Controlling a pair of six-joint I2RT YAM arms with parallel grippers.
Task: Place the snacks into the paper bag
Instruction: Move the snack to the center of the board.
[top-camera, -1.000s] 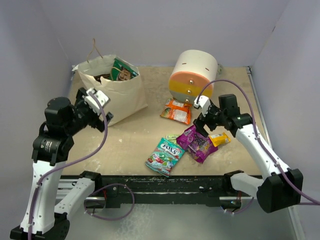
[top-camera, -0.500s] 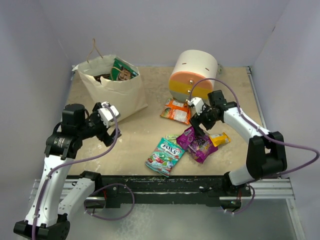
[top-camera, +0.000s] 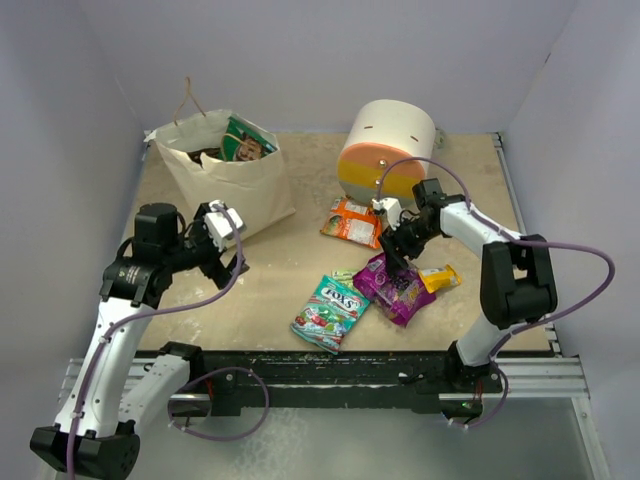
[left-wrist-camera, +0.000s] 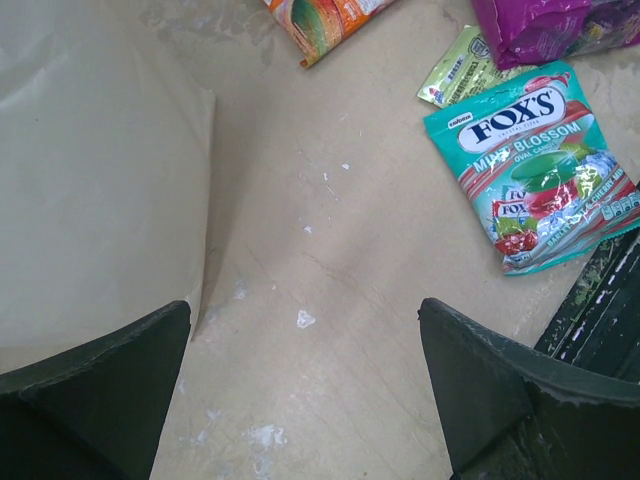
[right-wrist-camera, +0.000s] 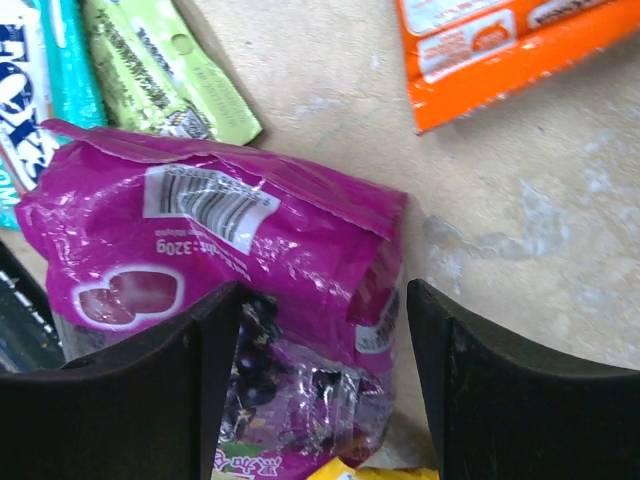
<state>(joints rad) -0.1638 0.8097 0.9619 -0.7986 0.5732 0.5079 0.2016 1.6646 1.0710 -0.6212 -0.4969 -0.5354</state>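
The paper bag (top-camera: 240, 190) stands at the back left, with a green-white packet (top-camera: 243, 140) and a brown packet (top-camera: 205, 155) in its mouth. On the table lie the orange packet (top-camera: 352, 221), teal candy packet (top-camera: 330, 312), purple packet (top-camera: 393, 287), yellow-orange box (top-camera: 440, 277) and a small green packet (top-camera: 345, 275). My right gripper (top-camera: 396, 258) is open just over the purple packet (right-wrist-camera: 250, 240), its jaws either side of the packet's corner (right-wrist-camera: 322, 295). My left gripper (top-camera: 228, 258) is open and empty (left-wrist-camera: 303, 310) beside the bag's wall (left-wrist-camera: 90, 170). The red-white packet is hidden.
The round white-orange-yellow drawer unit (top-camera: 388, 150) stands at the back, right behind the orange packet. Purple walls close in the table on three sides. The black rail (top-camera: 330, 365) runs along the near edge.
My left gripper has drawn away from the bag and lowered toward the table. My right gripper has shifted left and down over the purple packet.
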